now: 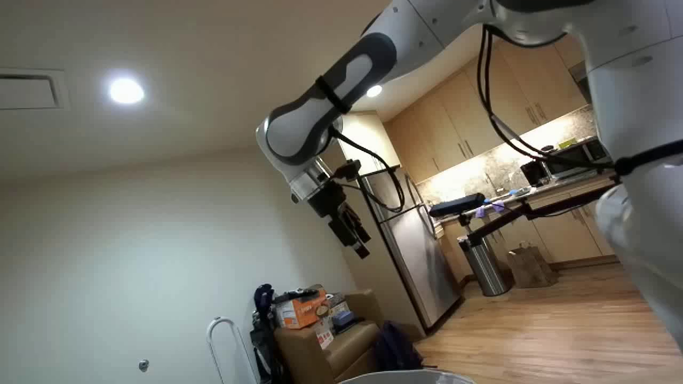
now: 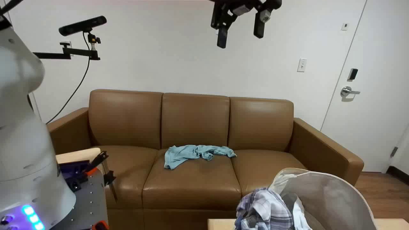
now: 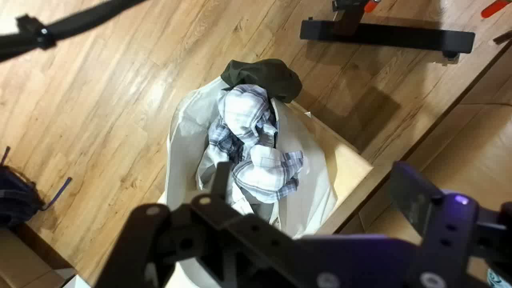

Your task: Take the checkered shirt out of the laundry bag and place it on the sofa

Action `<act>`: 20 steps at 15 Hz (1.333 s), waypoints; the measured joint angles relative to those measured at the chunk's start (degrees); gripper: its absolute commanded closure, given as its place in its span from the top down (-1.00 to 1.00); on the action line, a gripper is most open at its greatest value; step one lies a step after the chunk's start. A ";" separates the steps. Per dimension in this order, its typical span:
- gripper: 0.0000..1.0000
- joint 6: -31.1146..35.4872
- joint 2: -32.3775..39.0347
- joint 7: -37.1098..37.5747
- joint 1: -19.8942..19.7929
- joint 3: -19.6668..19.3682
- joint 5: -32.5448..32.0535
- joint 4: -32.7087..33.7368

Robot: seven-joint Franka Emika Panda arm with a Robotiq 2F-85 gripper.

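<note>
Empty and spread wide, the hand (image 2: 241,35) hangs well above the laundry bag (image 2: 337,191). Left to right in an exterior view: the sofa (image 2: 191,187) stands behind the bag and stretches to its left, carrying a blue cloth (image 2: 188,155) left of the bag; next, the checkered shirt (image 2: 266,210) is crumpled at the left edge of the bag's mouth; then comes the bag itself, on a pale table (image 2: 220,224).

The coming move, as I judge it, is the grasp, and it turns on how the shirt lies from the hand: well below, and in the wrist view nearer the finger on the left than the middle of the gap. Its bunched length runs from the bag's rim, where a dark green cloth (image 3: 266,78) sits against it, inward over the bag's mouth. Both fingers are set to close across that length, so the hand should probably shift toward that rim as it drops. How deep the shirt goes into the bag I cannot tell; the green cloth might come along.
</note>
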 measured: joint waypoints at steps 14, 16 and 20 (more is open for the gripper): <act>1.00 22.02 0.98 -0.73 -3.16 -10.20 0.94 -17.87; 1.00 23.64 2.12 -1.29 -3.68 -11.38 2.55 -19.95; 1.00 23.64 1.96 -1.28 -3.73 -10.70 2.55 -19.52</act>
